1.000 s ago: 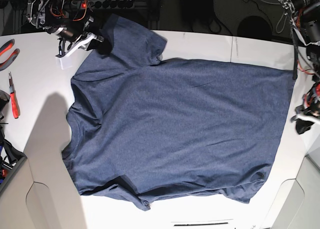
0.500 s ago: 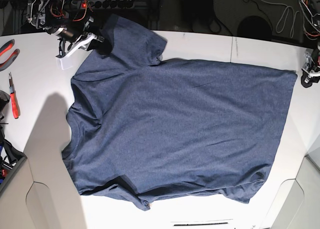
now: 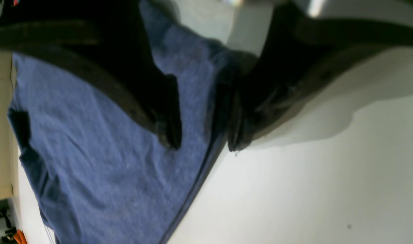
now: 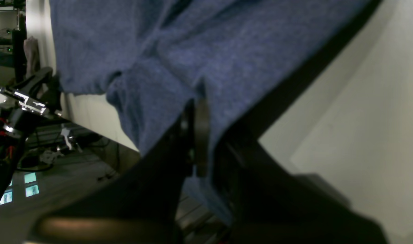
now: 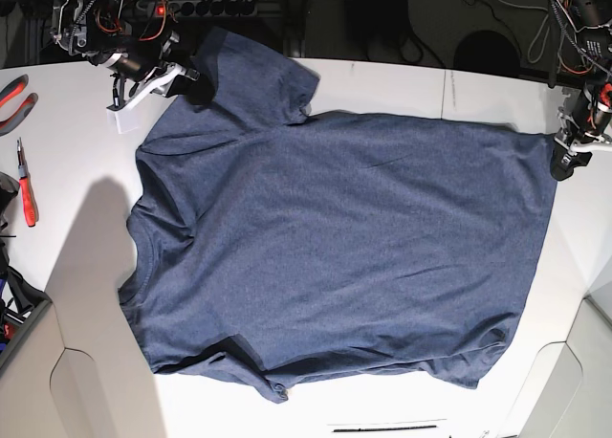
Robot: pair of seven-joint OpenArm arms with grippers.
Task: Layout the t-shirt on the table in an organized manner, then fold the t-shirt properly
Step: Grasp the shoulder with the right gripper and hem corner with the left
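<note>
The dark navy t-shirt [image 5: 335, 247] lies spread on the white table [image 5: 76, 228], plain side up, collar to the left and hem to the right. No lettering shows. My right gripper [image 5: 182, 75] is at the far sleeve; in the right wrist view it [image 4: 194, 112] is shut on a pinch of the blue fabric [image 4: 193, 51]. My left gripper [image 5: 564, 161] is at the far hem corner. In the left wrist view it [image 3: 201, 142] is open, one finger over the cloth [image 3: 108, 162] and one over the bare table [image 3: 311, 186], with the hem edge between them.
Red-handled pliers [image 5: 14, 98] and another red-handled tool [image 5: 26, 185] lie at the table's left edge. A small white block [image 5: 124, 120] sits near the right gripper. A thin dark seam [image 5: 443, 94] crosses the far table. A dark strip [image 5: 382, 427] lies by the front edge.
My left gripper has moved in from just right of the shirt to its far hem corner. The right gripper and the shirt have stayed put.
</note>
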